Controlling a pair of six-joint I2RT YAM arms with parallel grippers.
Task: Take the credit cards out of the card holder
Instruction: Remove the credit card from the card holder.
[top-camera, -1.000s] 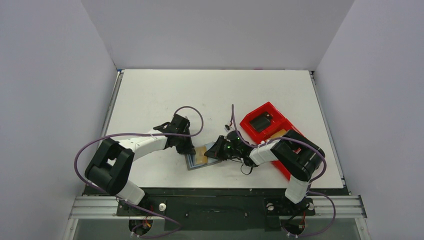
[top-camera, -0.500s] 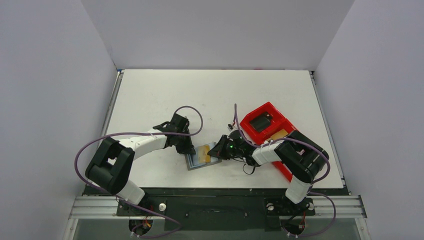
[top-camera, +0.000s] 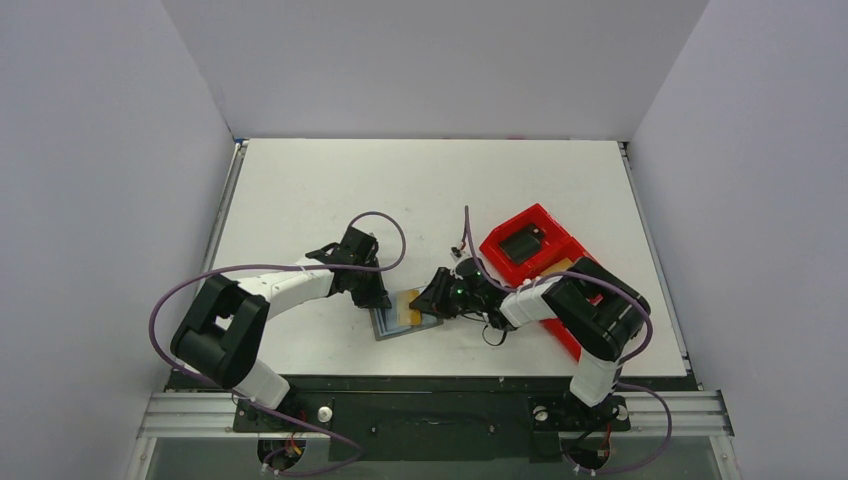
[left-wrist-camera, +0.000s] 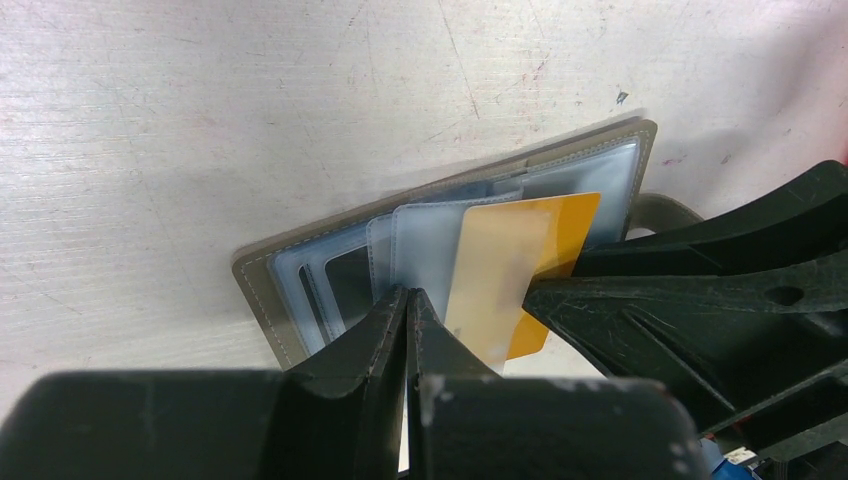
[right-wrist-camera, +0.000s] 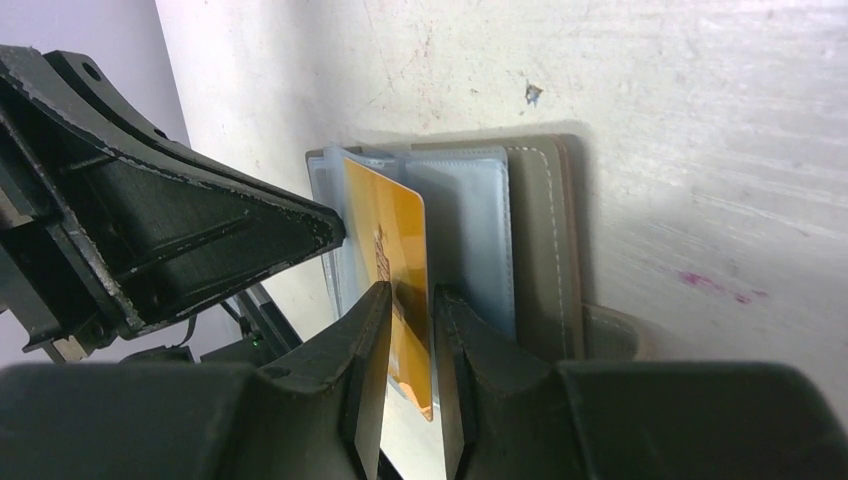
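The grey card holder (top-camera: 392, 326) lies open on the white table, blue-grey clear pockets up; it also shows in the left wrist view (left-wrist-camera: 290, 270) and the right wrist view (right-wrist-camera: 540, 230). A yellow-orange credit card (top-camera: 408, 305) sticks partly out of a pocket over the next pocket. My left gripper (top-camera: 376, 298) is shut, its tips (left-wrist-camera: 408, 293) pressing on a pocket next to the card. My right gripper (top-camera: 434, 298) has its jaws narrowly apart on either side of the card's free end (right-wrist-camera: 410, 290).
A long red plastic tray (top-camera: 503, 234) stands right of the grippers, with a black block (top-camera: 522, 243) in its far compartment and something tan (top-camera: 561, 266) in front of it. The right arm covers the tray's near part. Purple cables loop over both arms.
More of the card's yellow face shows outside the pocket. My right gripper drew slightly right, then came back toward the holder. My left gripper has stayed put.
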